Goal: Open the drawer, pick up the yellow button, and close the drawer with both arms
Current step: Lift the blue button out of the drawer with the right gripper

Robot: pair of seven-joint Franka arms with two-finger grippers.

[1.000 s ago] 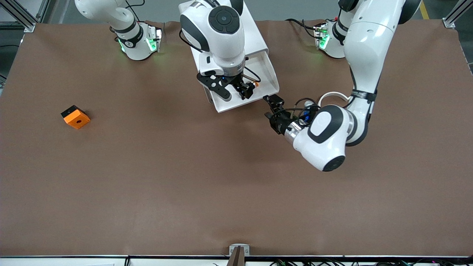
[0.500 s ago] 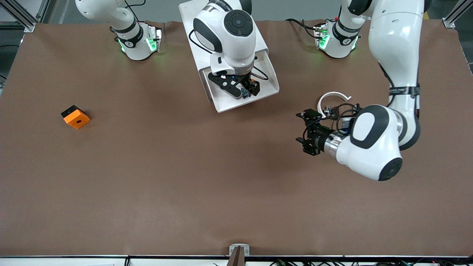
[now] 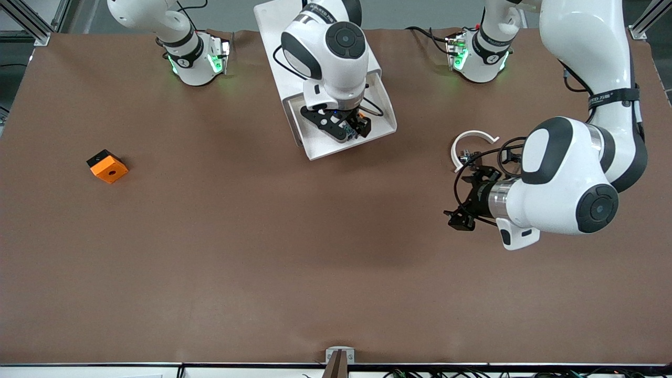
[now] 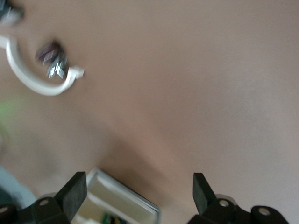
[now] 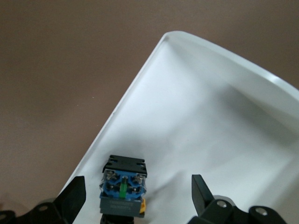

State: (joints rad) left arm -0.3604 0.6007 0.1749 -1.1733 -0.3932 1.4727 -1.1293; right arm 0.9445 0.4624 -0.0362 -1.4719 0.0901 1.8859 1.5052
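The white cabinet (image 3: 270, 31) stands at the table's edge by the robots' bases, with its top drawer (image 3: 316, 152) pulled out. The button lies on its side in the drawer, its blue base (image 5: 122, 185) toward the camera and a bit of the yellow cap showing; in the front view it (image 3: 355, 129) is mostly hidden. My right gripper (image 3: 349, 127) is down in the drawer, open, with one finger (image 5: 73, 198) on each side of the button without touching it. My left gripper (image 3: 461, 212) is open and empty over bare table toward the left arm's end; its fingers (image 4: 74, 191) hold nothing.
A white C-shaped ring (image 3: 472, 140) with a small metal part lies by the left gripper; it also shows in the left wrist view (image 4: 35, 81). An orange square block with a hole (image 3: 107, 166) lies toward the right arm's end.
The left gripper pulled away from the drawer front toward the left arm's end of the table. The right gripper shifted a little over the drawer and down toward the button.
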